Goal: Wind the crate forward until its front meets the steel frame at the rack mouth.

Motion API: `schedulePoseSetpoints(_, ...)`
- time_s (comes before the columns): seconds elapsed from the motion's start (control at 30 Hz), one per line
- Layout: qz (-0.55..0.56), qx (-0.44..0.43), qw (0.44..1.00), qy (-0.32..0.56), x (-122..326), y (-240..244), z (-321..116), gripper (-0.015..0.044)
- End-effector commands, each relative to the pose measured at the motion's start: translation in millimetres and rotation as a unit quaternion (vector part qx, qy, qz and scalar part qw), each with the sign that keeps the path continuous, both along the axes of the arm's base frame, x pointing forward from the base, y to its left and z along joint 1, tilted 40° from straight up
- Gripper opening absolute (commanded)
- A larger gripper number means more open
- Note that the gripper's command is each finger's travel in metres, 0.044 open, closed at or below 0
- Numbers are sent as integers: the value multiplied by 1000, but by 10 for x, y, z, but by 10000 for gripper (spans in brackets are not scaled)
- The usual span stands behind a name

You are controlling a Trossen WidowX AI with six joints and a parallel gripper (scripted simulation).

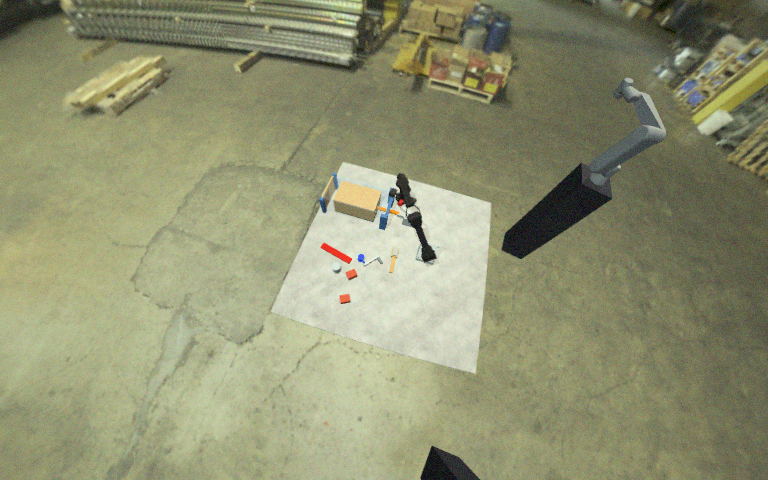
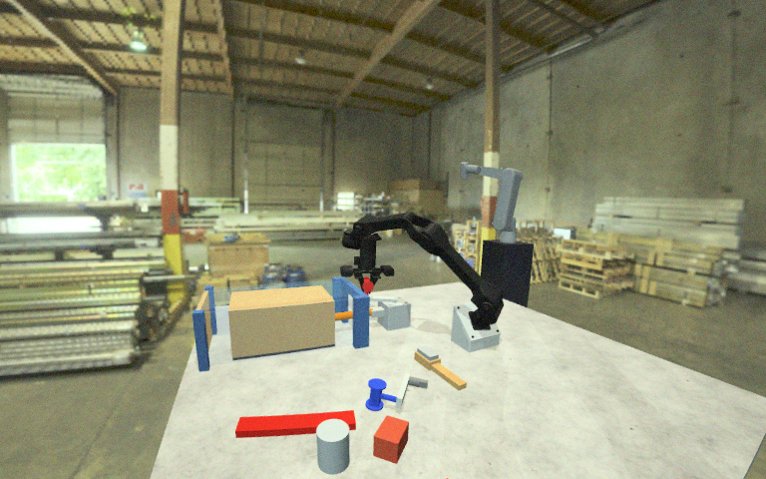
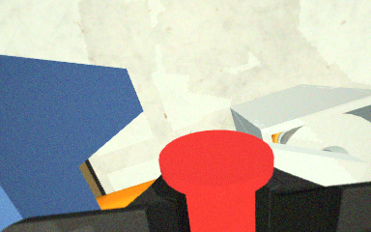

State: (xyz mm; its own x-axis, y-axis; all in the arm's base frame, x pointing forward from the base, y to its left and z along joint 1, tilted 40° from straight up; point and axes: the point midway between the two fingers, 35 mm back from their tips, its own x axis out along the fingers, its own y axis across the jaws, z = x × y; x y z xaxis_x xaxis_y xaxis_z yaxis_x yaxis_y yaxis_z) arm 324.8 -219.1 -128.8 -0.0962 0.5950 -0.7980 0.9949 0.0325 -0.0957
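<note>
The tan crate point(image 1: 356, 195) point(image 2: 282, 324) sits flat in the clear-panelled cubby. A gap shows between its front and the blue frame point(image 1: 383, 220) point(image 2: 360, 321) point(image 3: 63, 121) at the mouth. The orange strap point(image 1: 390, 211) point(image 2: 351, 314) point(image 3: 128, 193) spans that gap towards the grey winch point(image 2: 395, 315) point(image 3: 299, 103). My gripper point(image 2: 367, 288) point(image 3: 205, 156) is shut on the red knob point(image 1: 400, 202) point(image 2: 367, 283) point(image 3: 216, 157) of the winch handle, beside the frame. The handle's pale arm point(image 2: 384, 299) reaches over the winch top. The key's seating in the hole is hidden.
A blue spool-ended tool point(image 2: 375, 395), a grey bent crank point(image 2: 402, 389), a wooden-handled tool point(image 1: 392, 263) point(image 2: 446, 373), a red bar point(image 1: 336, 253) point(image 2: 296, 423), a grey cylinder point(image 2: 333, 446) and red blocks point(image 1: 351, 274) point(image 1: 344, 298) lie on the near side, away from the winch.
</note>
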Motion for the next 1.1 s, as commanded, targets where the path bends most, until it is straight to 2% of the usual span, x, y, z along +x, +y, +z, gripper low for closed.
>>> schedulePoseSetpoints(0.0,1,17,1000,4,29,164,80,0)
schedulePoseSetpoints(1.07,1,18,1000,4,23,435,290,0)
